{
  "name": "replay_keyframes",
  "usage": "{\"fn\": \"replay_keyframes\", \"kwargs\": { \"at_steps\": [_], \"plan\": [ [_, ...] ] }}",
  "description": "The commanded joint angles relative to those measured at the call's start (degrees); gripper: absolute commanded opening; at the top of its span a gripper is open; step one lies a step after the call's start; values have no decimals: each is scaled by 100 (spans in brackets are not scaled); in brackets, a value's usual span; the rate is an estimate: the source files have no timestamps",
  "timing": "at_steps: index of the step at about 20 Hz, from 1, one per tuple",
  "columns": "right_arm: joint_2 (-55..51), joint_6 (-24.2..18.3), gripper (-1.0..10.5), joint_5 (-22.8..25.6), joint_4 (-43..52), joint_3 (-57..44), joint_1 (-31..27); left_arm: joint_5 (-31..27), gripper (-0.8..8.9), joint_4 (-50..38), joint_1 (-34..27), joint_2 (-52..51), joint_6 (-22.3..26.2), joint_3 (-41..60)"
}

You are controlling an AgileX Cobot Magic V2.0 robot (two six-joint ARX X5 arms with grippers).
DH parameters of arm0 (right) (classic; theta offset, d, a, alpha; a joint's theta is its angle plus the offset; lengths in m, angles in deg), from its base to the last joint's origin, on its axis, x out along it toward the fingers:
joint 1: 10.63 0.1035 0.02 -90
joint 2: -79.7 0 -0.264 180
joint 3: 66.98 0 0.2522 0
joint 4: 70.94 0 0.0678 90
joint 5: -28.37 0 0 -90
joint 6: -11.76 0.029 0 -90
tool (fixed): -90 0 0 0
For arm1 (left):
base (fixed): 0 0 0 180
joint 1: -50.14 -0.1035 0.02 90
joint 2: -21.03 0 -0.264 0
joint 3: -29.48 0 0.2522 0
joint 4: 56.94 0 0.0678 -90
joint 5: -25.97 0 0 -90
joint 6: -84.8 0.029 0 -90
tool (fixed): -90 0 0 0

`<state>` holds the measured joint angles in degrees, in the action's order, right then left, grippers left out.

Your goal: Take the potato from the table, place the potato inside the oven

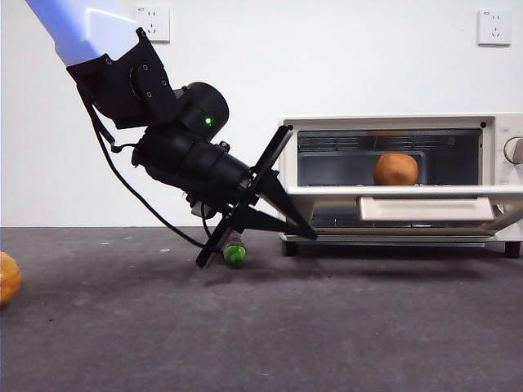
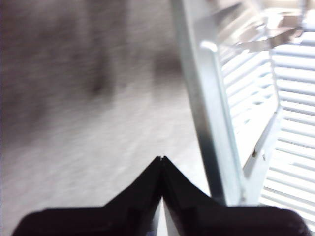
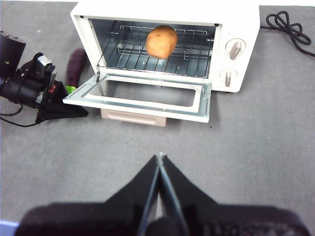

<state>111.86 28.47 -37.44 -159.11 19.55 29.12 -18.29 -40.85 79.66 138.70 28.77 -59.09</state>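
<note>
Front view: potato (image 1: 395,169) inside oven (image 1: 498,131); door open.

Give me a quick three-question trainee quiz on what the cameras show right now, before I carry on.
1. True or false: the potato lies on the rack inside the oven.
2. Multiple choice: the oven door is A) shut, B) folded down open, C) missing.
3. Fill in: the left tool sits by the corner of the open door, its jaws ____.

Key
1. True; it rests on the wire rack, free of either tool.
2. B; the door hangs open over the table.
3. Shut; the jaws meet at the tips. The right tool waits back above the table, also shut. The eggplant lies beside the oven.
</note>
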Motion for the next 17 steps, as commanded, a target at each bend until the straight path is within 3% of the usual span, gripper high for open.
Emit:
{"fn": "replay_keyframes", "kwargs": {
  "at_steps": [1,10,17],
  "plan": [
    [-20,24,-2,-2,114,11,7,153,-9,-225,37,61,-149,-118],
    [-17,133,-2,-15,111,13,7,177,-8,-144,-90,61,-153,-1008],
    [-17,142,-2,-11,111,11,7,140,-8,-153,-188,61,-232,-1145]
  ]
}}
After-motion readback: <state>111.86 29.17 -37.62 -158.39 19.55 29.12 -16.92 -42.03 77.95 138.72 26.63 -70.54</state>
